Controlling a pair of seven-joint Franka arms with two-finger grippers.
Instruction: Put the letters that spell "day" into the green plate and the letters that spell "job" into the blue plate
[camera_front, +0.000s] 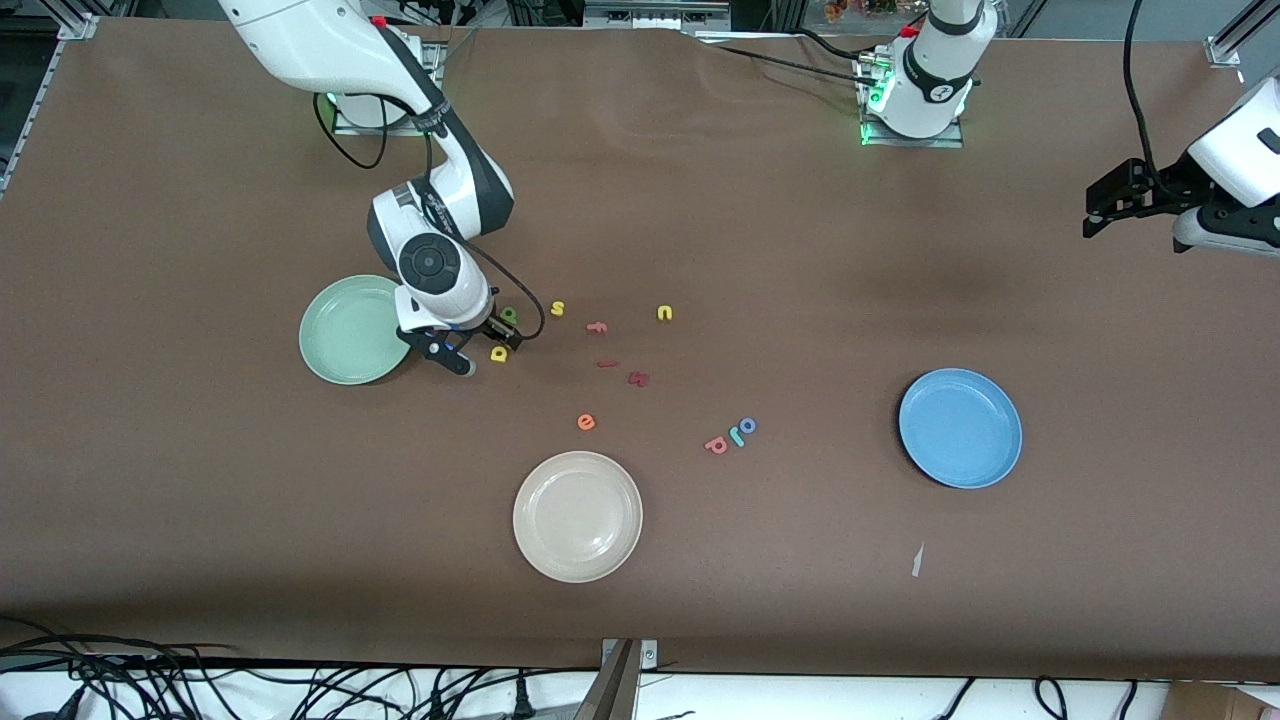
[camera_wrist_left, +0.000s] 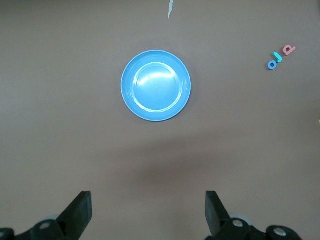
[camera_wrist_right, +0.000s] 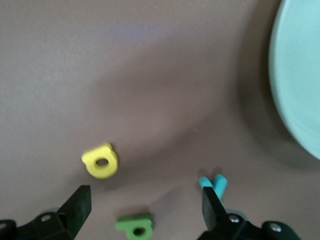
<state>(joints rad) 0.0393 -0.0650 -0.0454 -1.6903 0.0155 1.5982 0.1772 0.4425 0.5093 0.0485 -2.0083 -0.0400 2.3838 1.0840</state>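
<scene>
Hovering: right end effector (camera_wrist_right: 145, 210) open | yellow a (camera_wrist_right: 101, 161) just beside

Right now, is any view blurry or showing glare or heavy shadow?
Right wrist view: soft focus, the yellow a and green plate smeared, a dark shadow beside the plate. Left wrist view: sharp, a bright sheen on the blue plate, a faint shadow band on the table. Front view: evenly lit.
</scene>
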